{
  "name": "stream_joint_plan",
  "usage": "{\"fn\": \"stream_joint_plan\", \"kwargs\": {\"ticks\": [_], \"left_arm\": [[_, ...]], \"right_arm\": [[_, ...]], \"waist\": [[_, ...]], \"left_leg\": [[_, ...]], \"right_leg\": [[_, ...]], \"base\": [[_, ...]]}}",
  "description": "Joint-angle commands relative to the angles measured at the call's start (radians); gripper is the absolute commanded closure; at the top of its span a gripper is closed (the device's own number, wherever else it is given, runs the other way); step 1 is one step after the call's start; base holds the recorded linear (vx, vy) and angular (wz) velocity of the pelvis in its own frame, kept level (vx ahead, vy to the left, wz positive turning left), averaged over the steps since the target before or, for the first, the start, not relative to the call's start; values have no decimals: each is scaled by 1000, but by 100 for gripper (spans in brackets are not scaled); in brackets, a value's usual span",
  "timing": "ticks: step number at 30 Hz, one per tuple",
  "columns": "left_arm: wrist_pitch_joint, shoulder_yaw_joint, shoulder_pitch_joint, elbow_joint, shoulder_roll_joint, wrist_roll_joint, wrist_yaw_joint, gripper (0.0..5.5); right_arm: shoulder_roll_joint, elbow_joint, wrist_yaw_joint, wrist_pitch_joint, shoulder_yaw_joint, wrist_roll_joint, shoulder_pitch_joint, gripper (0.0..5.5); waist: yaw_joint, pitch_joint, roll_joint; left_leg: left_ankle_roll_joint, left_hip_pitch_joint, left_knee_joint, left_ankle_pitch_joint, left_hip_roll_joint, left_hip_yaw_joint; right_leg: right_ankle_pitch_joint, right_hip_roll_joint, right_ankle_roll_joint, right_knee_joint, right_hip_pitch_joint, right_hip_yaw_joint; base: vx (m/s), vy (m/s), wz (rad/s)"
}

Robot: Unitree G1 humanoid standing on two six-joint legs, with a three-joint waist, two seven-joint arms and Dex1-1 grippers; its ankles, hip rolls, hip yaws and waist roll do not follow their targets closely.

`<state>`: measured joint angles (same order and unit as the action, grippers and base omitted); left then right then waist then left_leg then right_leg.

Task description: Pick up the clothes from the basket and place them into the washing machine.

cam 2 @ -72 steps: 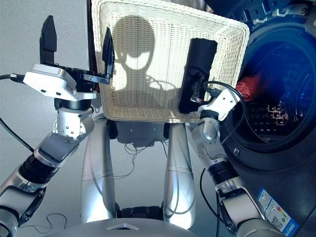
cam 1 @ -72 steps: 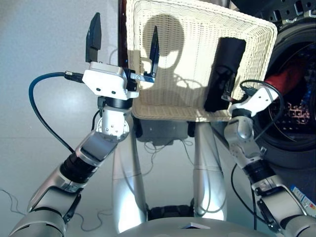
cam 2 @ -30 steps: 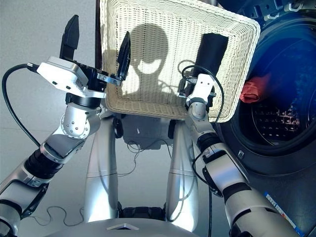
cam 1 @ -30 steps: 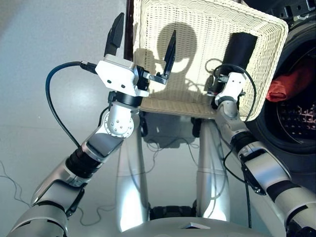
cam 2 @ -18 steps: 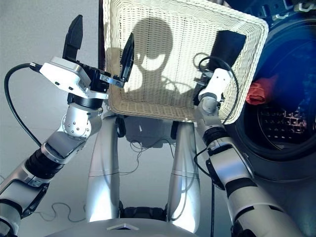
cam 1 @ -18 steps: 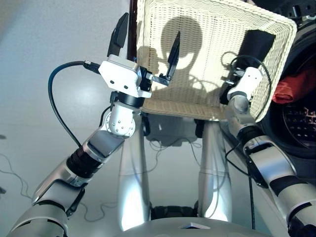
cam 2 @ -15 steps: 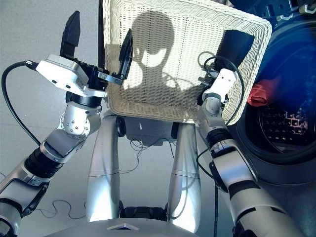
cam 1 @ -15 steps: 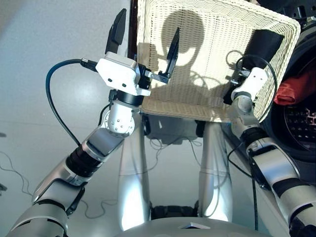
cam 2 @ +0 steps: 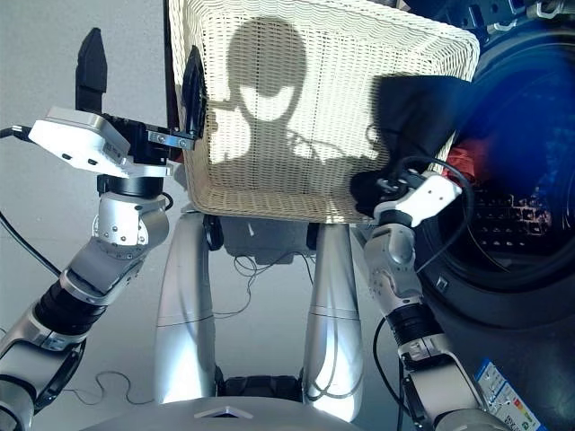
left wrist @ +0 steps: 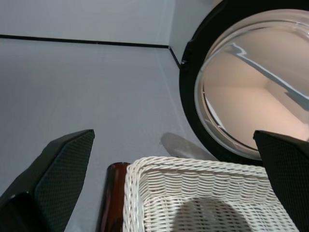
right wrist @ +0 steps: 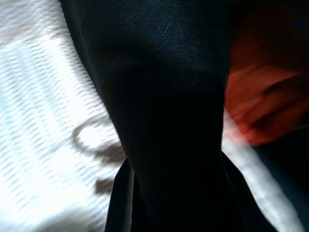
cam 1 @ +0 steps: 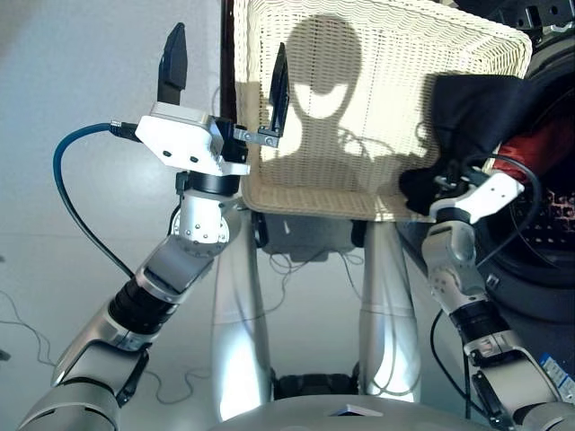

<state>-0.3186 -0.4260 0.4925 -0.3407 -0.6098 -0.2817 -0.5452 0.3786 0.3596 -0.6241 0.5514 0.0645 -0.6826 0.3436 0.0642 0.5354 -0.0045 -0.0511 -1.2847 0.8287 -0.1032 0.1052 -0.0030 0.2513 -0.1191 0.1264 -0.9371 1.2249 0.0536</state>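
Black cloth (cam 1: pixel 472 112) is hanging from the right gripper (cam 1: pixel 422 190), jaws pinching it, over the basket (cam 1: pixel 359 54) edge. Left gripper (cam 1: pixel 223 76) is hovering, jaws spread.

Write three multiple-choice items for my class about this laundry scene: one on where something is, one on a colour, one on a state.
1. Where is the red-orange cloth?
A. inside the washing machine drum
B. in the basket
C. on the floor

2. What colour is the cloth at the right gripper?
A. white
B. black
C. yellow

3. How is the left gripper?
A. shut on a cloth
B. shut on the basket rim
C. open and empty

Answers:
1 A: red shows in the dark drum opening, beyond the basket's right edge.
2 B: the cloth hanging there is black.
3 C: its two fingers stand wide apart with nothing between them.
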Motion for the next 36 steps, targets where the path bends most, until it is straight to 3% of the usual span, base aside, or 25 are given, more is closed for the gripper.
{"fn": "stream_joint_plan", "kwargs": {"ticks": [1, 2, 8, 22, 30, 31, 32, 33, 36], "left_arm": [[-66, -14, 24, -121, -33, 69, -34, 0], [-68, -17, 37, -123, -31, 71, -41, 0], [-78, -44, 69, -121, -22, 70, -53, 0], [-82, -95, 131, -115, -63, 24, 4, 0], [-81, -77, 118, -126, -93, 14, 30, 0], [-81, -75, 118, -124, -94, 11, 35, 0], [-81, -73, 117, -119, -93, 8, 37, 0], [-81, -74, 117, -117, -94, 4, 39, 0], [-80, -69, 113, -116, -95, -3, 45, 0]], "right_arm": [[7, -8, -149, 91, -133, 61, -21, 550], [21, 49, -192, 73, -153, 79, 6, 550], [113, 295, -253, 40, -194, 38, 121, 550], [482, 836, -79, -113, -95, -179, 447, 550], [595, 906, -23, -124, -89, -241, 502, 550], [599, 904, -12, -127, -87, -247, 503, 427], [600, 909, -2, -128, -87, -260, 506, 93], [605, 924, 2, -132, -88, -271, 511, 0], [605, 944, 28, -143, -83, -295, 521, 0]], "waist": [[8, -15, 6], [5, -15, 7], [-11, -15, 14], [-50, -15, 39], [-57, -15, 41], [-57, -15, 40], [-57, -15, 39], [-56, -15, 39], [-58, -15, 38]], "left_leg": [[-14, 87, -16, -74, 11, 34], [-10, 75, -27, -52, 12, 37], [-13, 81, -29, -53, 11, 33], [-24, 55, -1, -53, 6, 30], [-26, 50, 11, -52, 6, 26], [-26, 49, 11, -52, 7, 26], [-26, 48, 13, -53, 6, 26], [-26, 48, 13, -53, 6, 27], [-25, 45, 14, -53, 7, 27]], "right_leg": [[-74, 24, -27, 86, 20, -9], [-97, 24, -31, 98, 32, -9], [-97, 22, -31, 101, 24, -10], [-97, 10, -31, 72, 45, -22], [-97, 10, -29, 59, 48, -30], [-98, 10, -29, 59, 49, -30], [-98, 9, -29, 59, 50, -30], [-98, 9, -28, 59, 50, -31], [-99, 11, -28, 58, 53, -30]], "base": [[0, 0, 0], [0, 0, 0], [-12, 1, -4], [0, 0, 0], [0, 0, 0], [0, 0, 0], [0, 0, 0], [0, 0, 0], [0, 0, 0]]}}
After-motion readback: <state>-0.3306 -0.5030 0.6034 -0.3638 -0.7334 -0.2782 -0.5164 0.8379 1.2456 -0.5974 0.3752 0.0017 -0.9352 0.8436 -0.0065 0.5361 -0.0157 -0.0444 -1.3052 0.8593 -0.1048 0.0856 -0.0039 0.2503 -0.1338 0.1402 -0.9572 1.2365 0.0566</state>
